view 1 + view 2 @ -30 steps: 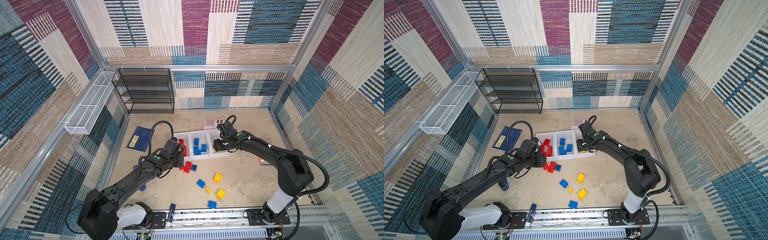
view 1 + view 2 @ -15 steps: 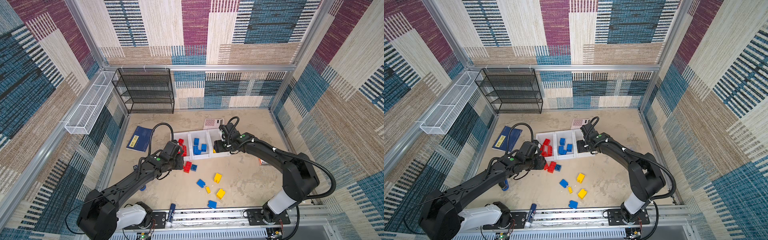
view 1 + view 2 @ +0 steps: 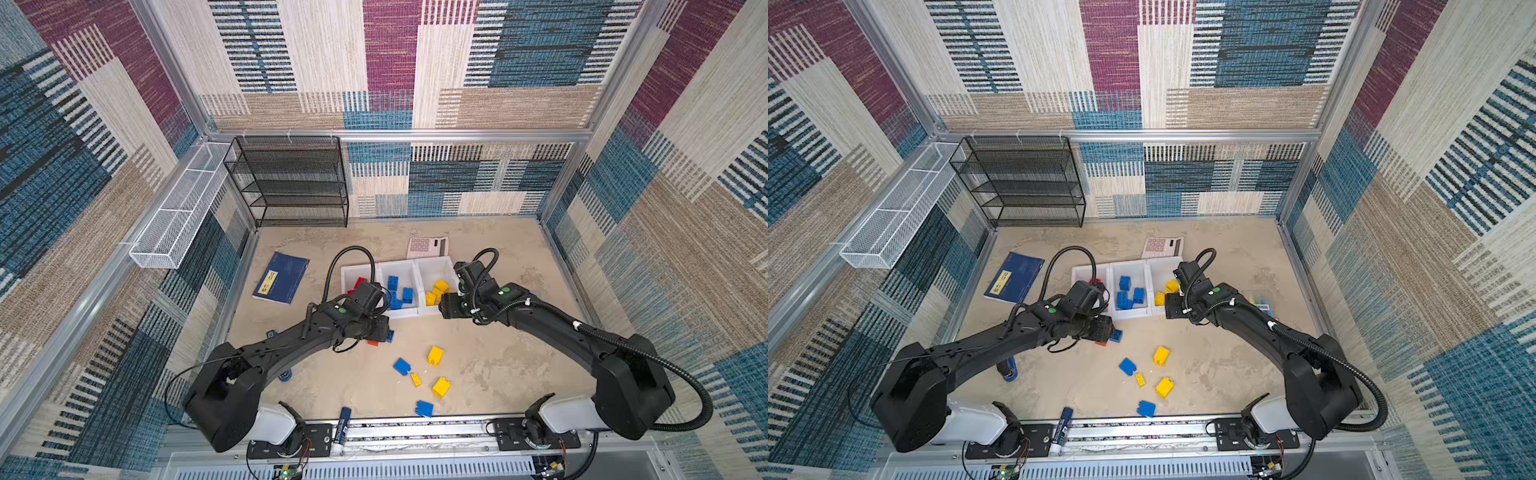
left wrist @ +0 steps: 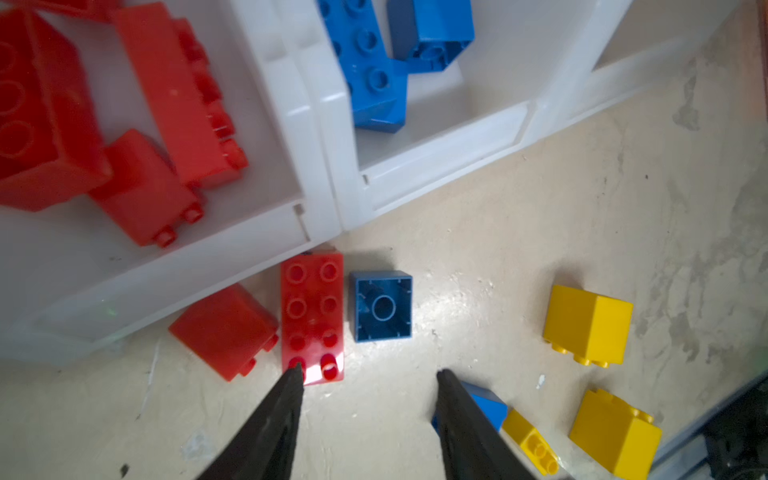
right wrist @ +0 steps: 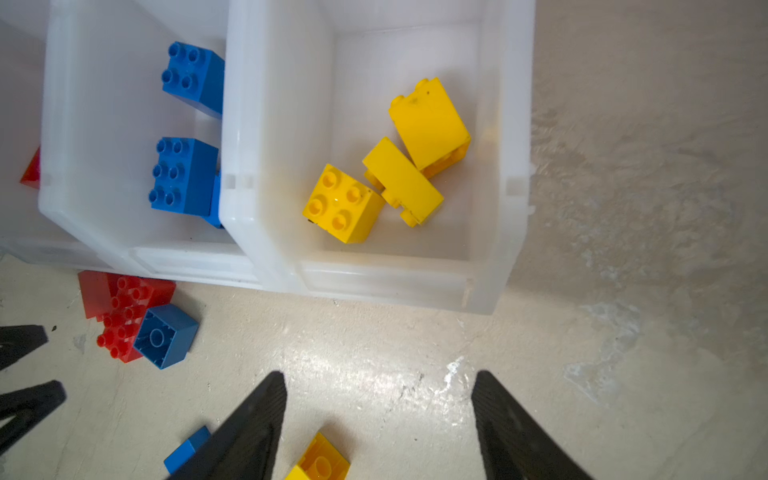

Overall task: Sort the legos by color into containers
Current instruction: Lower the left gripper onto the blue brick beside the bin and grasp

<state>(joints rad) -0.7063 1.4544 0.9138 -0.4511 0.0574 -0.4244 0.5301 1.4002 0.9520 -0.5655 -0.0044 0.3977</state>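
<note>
We see left gripper, right gripper gaping, empty; red legos barely show in a top view (under left arm).

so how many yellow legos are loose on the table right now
3. A yellow brick lies on the open table, a small yellow brick just nearer the robot, a larger yellow brick beside that. The arms may hide others.
</note>
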